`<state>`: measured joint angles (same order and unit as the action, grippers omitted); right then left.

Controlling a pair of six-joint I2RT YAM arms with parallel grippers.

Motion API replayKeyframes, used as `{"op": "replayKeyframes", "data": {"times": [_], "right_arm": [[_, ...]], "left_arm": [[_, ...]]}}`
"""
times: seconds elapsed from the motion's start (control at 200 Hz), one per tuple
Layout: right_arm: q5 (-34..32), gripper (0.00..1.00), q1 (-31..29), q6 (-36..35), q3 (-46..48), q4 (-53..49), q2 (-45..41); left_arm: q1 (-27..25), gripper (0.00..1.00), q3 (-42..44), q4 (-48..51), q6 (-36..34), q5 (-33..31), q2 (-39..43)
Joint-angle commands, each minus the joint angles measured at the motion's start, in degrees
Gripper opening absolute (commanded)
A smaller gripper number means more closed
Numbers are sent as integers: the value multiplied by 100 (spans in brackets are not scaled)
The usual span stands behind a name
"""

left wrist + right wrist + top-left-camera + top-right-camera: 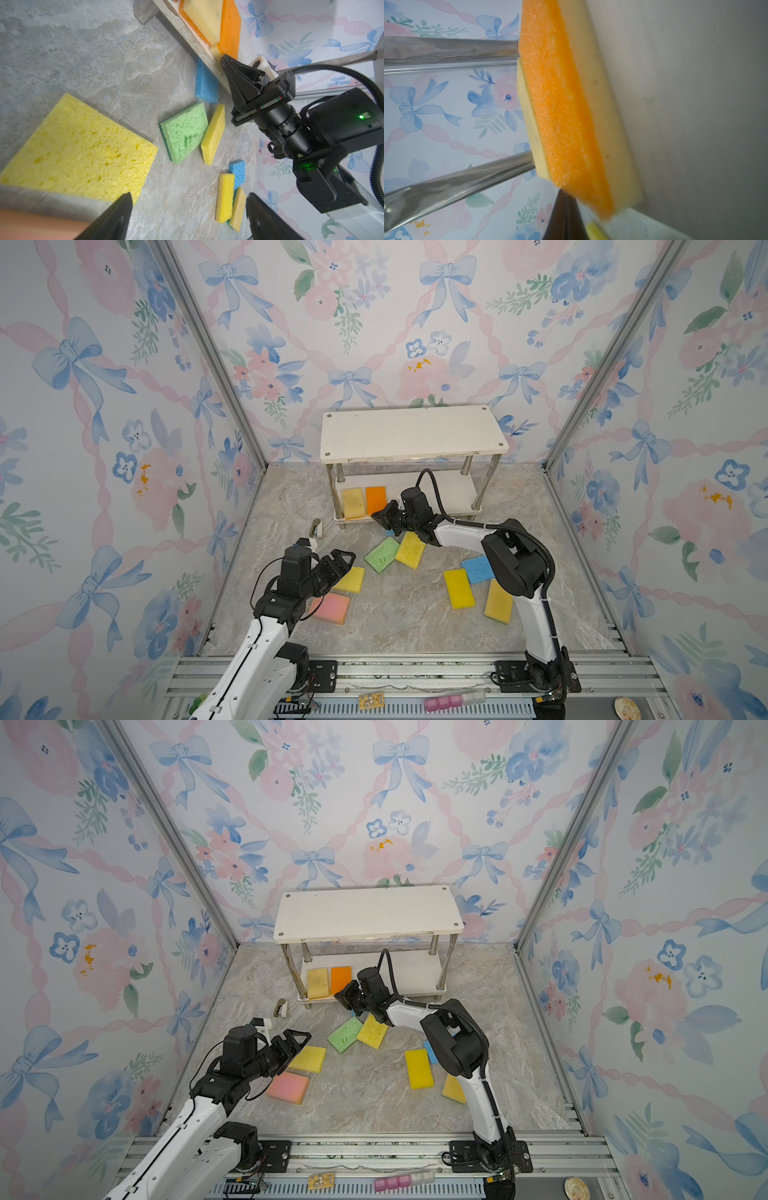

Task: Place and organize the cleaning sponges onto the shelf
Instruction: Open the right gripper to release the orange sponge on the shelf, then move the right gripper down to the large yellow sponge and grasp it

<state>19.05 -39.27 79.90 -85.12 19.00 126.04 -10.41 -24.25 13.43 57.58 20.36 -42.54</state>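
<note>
We see our left gripper (345, 561) with jaws wide and nothing in it, just by a yellow sponge (352, 580) and a pink sponge (330, 608). On the low board of the shelf (411, 433) lie a tan sponge (353, 502) and an orange sponge (376, 499). Our right gripper (375, 515) is closed tight and empty, its tip by the orange one.

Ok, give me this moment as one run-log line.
left gripper: open, empty, by yellow sponge | right gripper: shut, at orange sponge | shelf: that and tan sponge on lower board
</note>
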Motion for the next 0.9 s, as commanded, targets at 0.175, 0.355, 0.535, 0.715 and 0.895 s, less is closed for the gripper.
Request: {"op": "replayKeyframes", "data": {"times": [0.175,0.355,0.535,0.715,0.895], "right_arm": [[-11,0,20,-178,-124,-227,56],[-113,6,-54,-643,413,-689,-696],[-184,27,-55,-1291,1231,-1520,-1771],[-257,44,28,-2124,1884,-2840,-2685],[-102,51,365,-2405,2846,-3033,-3371]], "left_arm": [[53,88,-173,63,-166,-66,24],[35,90,-229,61,-231,-115,-16],[-110,94,-221,54,-303,-181,-95],[-684,98,-578,-24,-577,-378,-801],[-1436,98,-1262,-110,-1050,-472,-1940]]}}
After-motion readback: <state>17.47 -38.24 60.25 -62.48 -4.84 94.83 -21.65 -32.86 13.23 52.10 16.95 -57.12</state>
